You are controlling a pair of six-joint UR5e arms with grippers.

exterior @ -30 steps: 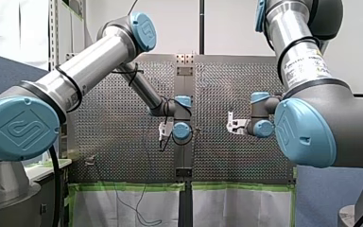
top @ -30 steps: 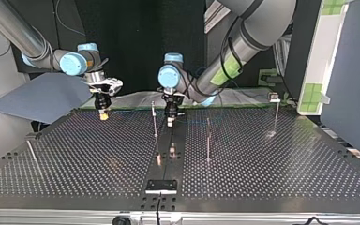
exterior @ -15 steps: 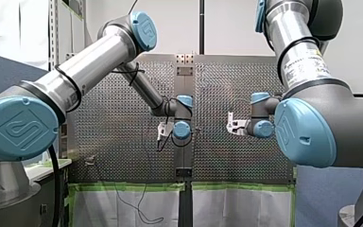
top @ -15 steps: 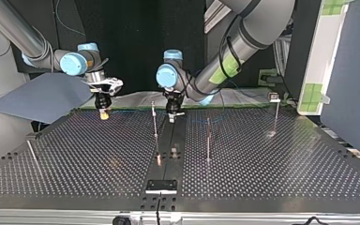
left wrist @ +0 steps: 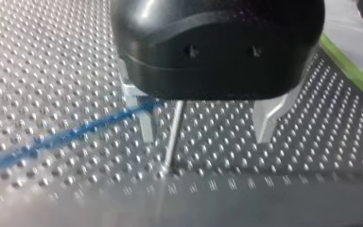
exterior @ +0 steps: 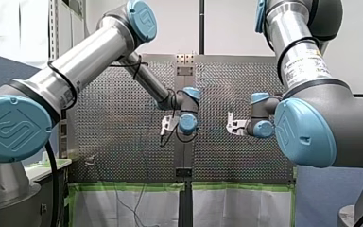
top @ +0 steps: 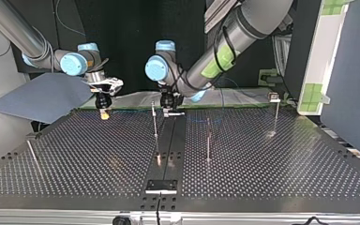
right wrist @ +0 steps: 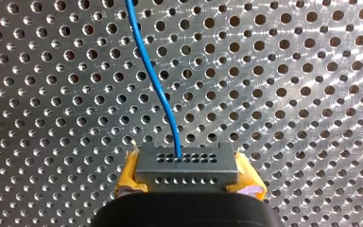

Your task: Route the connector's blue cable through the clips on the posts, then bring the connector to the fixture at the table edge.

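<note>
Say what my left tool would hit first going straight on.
Probably the perforated table, which the open left tool points down at. A thin post shows between its fingers, though; depth is unclear, so that might come first.

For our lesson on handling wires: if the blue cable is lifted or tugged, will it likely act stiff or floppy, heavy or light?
Probably floppy: the blue cable leaves the connector in a loose curve rather than a straight line. Likely light: it is far thinner than the connector. Pushing it would probably just bend that curve further.
</note>
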